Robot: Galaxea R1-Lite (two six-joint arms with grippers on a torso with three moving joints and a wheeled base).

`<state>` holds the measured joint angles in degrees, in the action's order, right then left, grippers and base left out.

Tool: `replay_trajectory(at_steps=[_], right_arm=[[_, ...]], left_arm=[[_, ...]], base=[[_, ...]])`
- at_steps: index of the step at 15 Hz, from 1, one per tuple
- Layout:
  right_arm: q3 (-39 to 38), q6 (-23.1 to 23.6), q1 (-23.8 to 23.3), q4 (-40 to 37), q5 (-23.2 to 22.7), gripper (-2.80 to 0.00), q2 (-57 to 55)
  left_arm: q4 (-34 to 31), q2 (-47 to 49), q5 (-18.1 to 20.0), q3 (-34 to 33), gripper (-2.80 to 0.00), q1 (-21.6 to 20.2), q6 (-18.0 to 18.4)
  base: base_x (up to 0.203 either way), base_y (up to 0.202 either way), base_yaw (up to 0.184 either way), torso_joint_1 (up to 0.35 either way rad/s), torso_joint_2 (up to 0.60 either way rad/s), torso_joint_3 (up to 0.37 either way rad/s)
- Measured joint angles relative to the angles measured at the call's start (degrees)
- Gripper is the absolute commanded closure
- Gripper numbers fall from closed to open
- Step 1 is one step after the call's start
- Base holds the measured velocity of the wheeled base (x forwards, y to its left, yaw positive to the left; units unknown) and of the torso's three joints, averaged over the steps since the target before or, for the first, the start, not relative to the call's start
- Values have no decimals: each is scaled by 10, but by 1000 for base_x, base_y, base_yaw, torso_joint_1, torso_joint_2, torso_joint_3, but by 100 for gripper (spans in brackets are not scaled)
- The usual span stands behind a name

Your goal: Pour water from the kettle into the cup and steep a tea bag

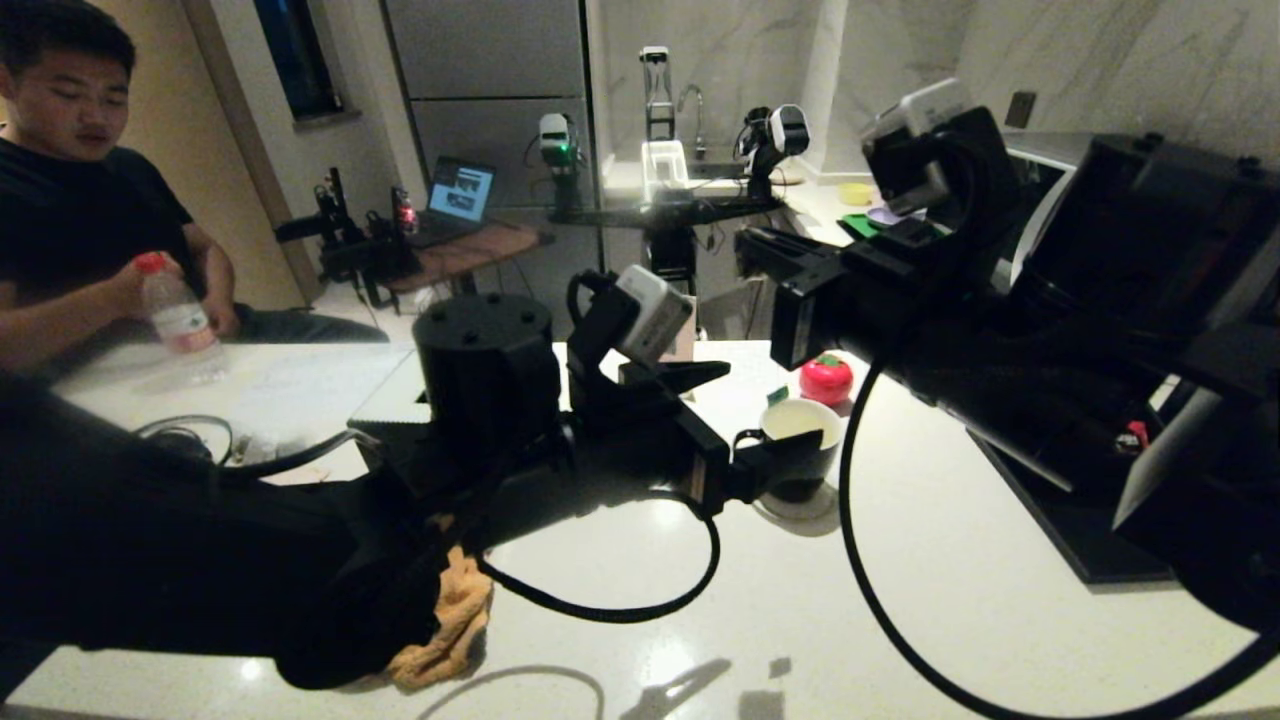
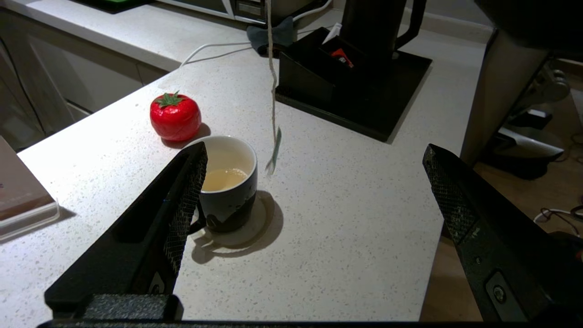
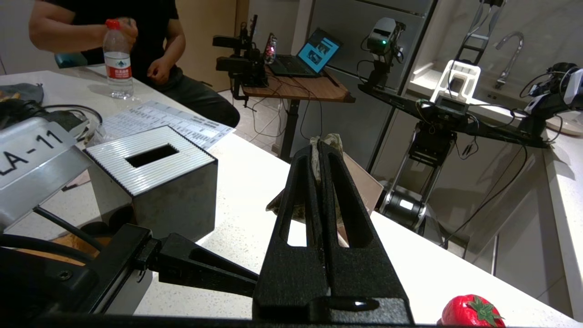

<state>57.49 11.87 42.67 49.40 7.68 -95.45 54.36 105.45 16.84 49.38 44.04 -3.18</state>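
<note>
Step in hand, as I read it: get the pouch into the cup.

- White speckled stone table (image 2: 346,214): open surface from the cup's 4 to 7 o'clock in the head view. The near edge lies at 6 o'clock, well apart.
- Flat black tray (image 2: 364,111) at the cup's 3 o'clock, crowded. Keep the arm off that side.
- Left jaws: released, spread wide, well above the table, higher than the cup and its handle. One finger (image 2: 182,200) hides part of the rim. They grasp nothing.
- Black ceramic mug with white inside (image 2: 232,200), standing upright on a pale round coaster (image 2: 257,228). Pale yellowish water (image 2: 223,178) sits about halfway up.
- Red tomato-shaped toy (image 2: 175,116) just beside the cup at 1 o'clock. An easy thing to knock.
- Right jaws: clenched on the greyish-tan tea bag (image 3: 326,139), high above the table, not over the water.
- Thin string (image 2: 272,82) hangs slack. Its tiny green tag (image 2: 277,142) dangles outside the rim.

Best way, I judge: centre the pouch over the opening, descend slowly, and keep the tag outside. The left jaws could steady the mug.
</note>
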Motion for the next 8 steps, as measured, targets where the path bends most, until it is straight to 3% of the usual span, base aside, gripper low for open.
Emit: replay_trajectory(at_steps=[8], right_arm=[[0,0,8,0,0,0,-1]], left_arm=[[1,1,0,0,-280,0,0]], base=[[0,0,0,0,0,0]])
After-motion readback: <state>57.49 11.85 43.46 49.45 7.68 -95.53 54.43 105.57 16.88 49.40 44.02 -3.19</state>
